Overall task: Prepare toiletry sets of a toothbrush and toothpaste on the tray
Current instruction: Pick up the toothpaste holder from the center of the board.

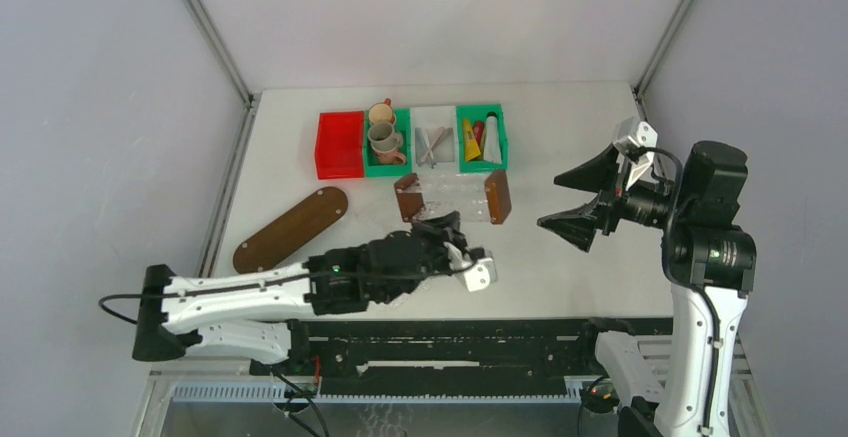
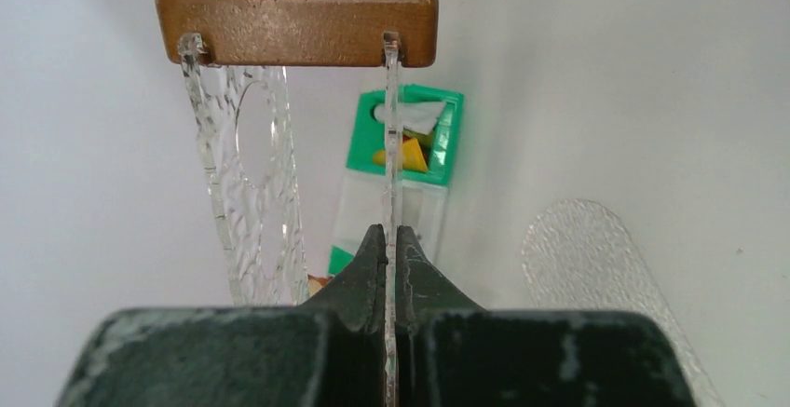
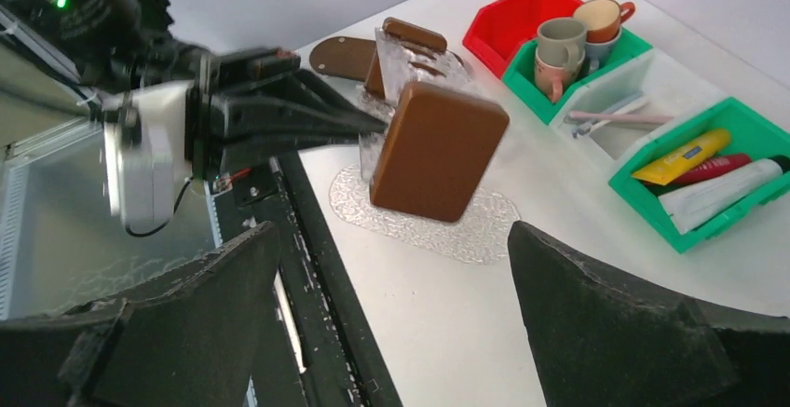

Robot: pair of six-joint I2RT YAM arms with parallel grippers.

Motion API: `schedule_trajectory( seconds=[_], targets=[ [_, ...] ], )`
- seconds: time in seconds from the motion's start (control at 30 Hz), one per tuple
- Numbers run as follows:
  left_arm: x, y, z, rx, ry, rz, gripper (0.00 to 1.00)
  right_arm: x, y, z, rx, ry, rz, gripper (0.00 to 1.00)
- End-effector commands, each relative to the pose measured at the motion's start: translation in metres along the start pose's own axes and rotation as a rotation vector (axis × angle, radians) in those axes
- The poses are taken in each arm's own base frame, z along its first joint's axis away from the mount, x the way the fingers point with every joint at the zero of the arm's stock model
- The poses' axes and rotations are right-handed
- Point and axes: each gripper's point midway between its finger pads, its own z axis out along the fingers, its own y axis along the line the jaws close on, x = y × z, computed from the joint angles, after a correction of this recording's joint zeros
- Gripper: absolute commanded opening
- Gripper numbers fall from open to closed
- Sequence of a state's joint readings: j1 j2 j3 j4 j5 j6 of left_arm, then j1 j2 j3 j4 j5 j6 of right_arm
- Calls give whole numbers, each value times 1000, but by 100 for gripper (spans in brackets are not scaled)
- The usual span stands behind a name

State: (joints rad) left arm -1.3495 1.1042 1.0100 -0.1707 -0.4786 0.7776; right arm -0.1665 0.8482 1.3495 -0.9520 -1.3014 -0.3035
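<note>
The left gripper [image 2: 385, 242] is clamping its jaws tight on the edge of a thin clear panel [image 2: 391, 137] - one of two textured acrylic sheets slotted into a brown wooden end piece [image 2: 296, 28]. Together these are forming a clear acrylic holder [image 1: 452, 200] with wood at both ends, held up above the middle of the white table [image 1: 560, 267] over a clear oval textured plate [image 3: 438, 230]. Behind that arm, an oval wooden tray [image 1: 290, 228] is lying flat and bare.

The right gripper [image 1: 585, 200] is hanging above the right side of the table with its fingers spread wide, grasping nothing and well apart from the holder.

Behind the holder, a row of bins is sitting along the far side: a red bin [image 1: 340, 144], a green bin [image 1: 400, 165] holding mugs [image 1: 382, 137], and a pale bin [image 1: 433, 114] where the toothbrushes [image 1: 433, 144] are lying - slim pink and pale sticks. In the last green bin [image 1: 481, 167], the toothpaste tubes are lying side by side: a yellow tube [image 3: 685, 156], a red tube [image 3: 722, 167] and a white tube [image 3: 722, 193].
</note>
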Motion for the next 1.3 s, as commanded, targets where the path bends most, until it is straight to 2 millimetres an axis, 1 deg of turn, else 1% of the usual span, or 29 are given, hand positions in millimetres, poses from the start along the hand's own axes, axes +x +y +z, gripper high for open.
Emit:
schedule_trajectory(
  seconds=[0.0, 0.13, 0.3, 0.37, 0.43, 0.5, 0.57, 0.63, 0.73, 0.83, 0.93, 1.03, 1.2, 1.27],
  targets=[
    [-30, 18, 13, -165, -34, 155, 0, 1, 7, -8, 85, 18, -43, 100],
    [-35, 5, 27, -187, -9, 250, 0, 0, 8, -17, 165, 55, -111, 100],
    [-40, -16, 44, -161, -6, 388, 0, -2, -10, -29, 292, 151, -285, 99],
    [-42, -22, 50, -153, -12, 431, 0, 1, -14, -28, 284, 188, -320, 99],
    [-46, -25, 54, -167, -30, 454, 0, 6, -18, -23, 257, 218, -312, 100],
    [-48, -27, 55, -185, -49, 480, 0, 13, -22, -14, 209, 245, -257, 100],
    [-46, -31, 56, -206, -60, 509, 0, 16, -29, -4, 176, 263, -150, 100],
    [-43, -34, 55, -232, -73, 530, 0, 10, -32, 3, 140, 267, -64, 100],
    [-35, -37, 52, -273, -78, 558, 0, 3, -30, 14, 56, 241, 64, 100],
    [-32, -39, 50, -317, -86, 583, 0, 5, -30, 26, -11, 246, 166, 100],
    [-32, -41, 49, -347, -100, 595, 0, 13, -34, 35, -51, 268, 231, 99],
    [-32, -42, 49, -366, -110, 596, 0, 26, -38, 42, -82, 291, 291, 98],
    [-32, -42, 46, -400, -121, 602, 0, 49, -46, 51, -118, 330, 393, 93],
    [-32, -43, 45, -406, -125, 607, 0, 55, -49, 54, -121, 339, 417, 92]
  ],
)
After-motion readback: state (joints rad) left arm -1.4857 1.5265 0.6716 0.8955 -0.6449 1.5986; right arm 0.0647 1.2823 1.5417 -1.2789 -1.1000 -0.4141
